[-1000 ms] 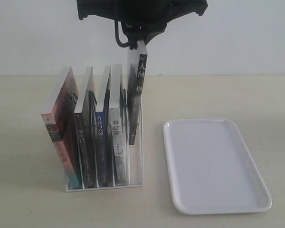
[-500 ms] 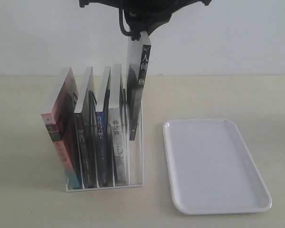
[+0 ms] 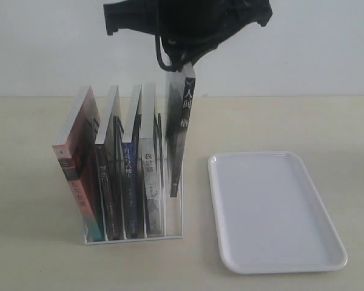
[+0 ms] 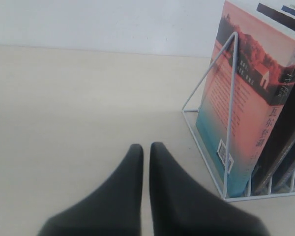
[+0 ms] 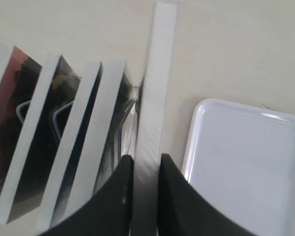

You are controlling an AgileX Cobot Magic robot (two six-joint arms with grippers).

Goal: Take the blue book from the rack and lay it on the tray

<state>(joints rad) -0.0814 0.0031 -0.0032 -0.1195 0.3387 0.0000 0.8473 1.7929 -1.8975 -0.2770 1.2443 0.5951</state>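
The blue book point(image 3: 128, 176), blue-spined, stands in the middle slot of the white wire rack point(image 3: 170, 233); its page edge point(image 5: 74, 142) shows in the right wrist view. My right gripper point(image 3: 181, 60) point(image 5: 146, 158) is shut on the top of a black-spined book point(image 3: 181, 121) point(image 5: 157, 73) with white characters. That book hangs upright at the rack's right end, raised above the other books. The white tray point(image 3: 273, 212) point(image 5: 246, 162) lies flat to the right of the rack. My left gripper point(image 4: 146, 147) is shut on nothing, low over the table beside the rack point(image 4: 231, 98).
A thick red-and-teal book point(image 3: 79, 170) point(image 4: 246, 113) fills the rack's leftmost slot. A dark-spined book point(image 3: 107, 182) and a grey-spined book point(image 3: 148, 176) flank the blue one. A white wall stands behind the beige table.
The black-spined book in my right gripper rose a little, then moved lower in the view and slightly right. The other books, rack and tray stayed still.
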